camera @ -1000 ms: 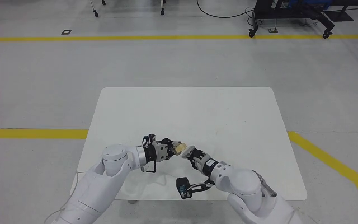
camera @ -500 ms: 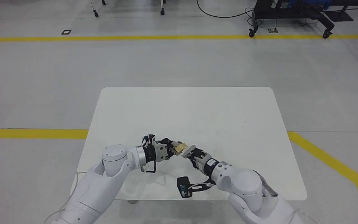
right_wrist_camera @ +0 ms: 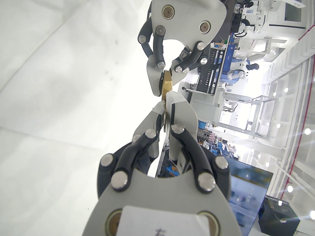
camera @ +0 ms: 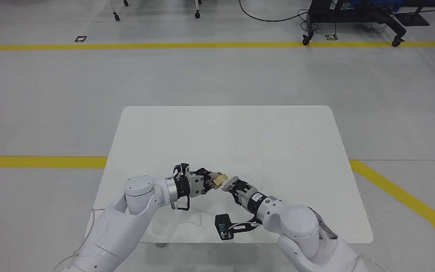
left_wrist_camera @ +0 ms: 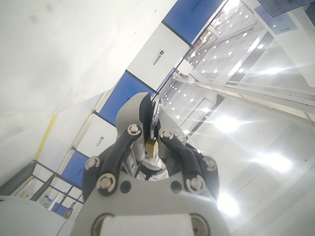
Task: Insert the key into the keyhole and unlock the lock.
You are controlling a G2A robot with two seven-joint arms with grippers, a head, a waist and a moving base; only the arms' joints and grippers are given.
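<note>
Key [right_wrist_camera: 164,120]: silvery, pinched edge-on in right jaws, meeting the brass lock [right_wrist_camera: 167,85] clenched in left jaws, over the white surface [camera: 272,136] near its front edge. Blade hidden where the two meet; cannot tell if inserted. Lock markings unreadable.

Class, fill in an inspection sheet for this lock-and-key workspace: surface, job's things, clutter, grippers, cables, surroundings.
Surface: white table, a few faint marks.
Job's things: brass lock and silver key, held end to end above the table's near part. Whether the key sits in the keyhole cannot be told.
Clutter: nothing seen.
Grippers: left gripper shut on the lock; right gripper shut on the key.
Cables: black cable on the floor beyond the table.
Surroundings: yellow floor lines; wheeled cart at the far side.
</note>
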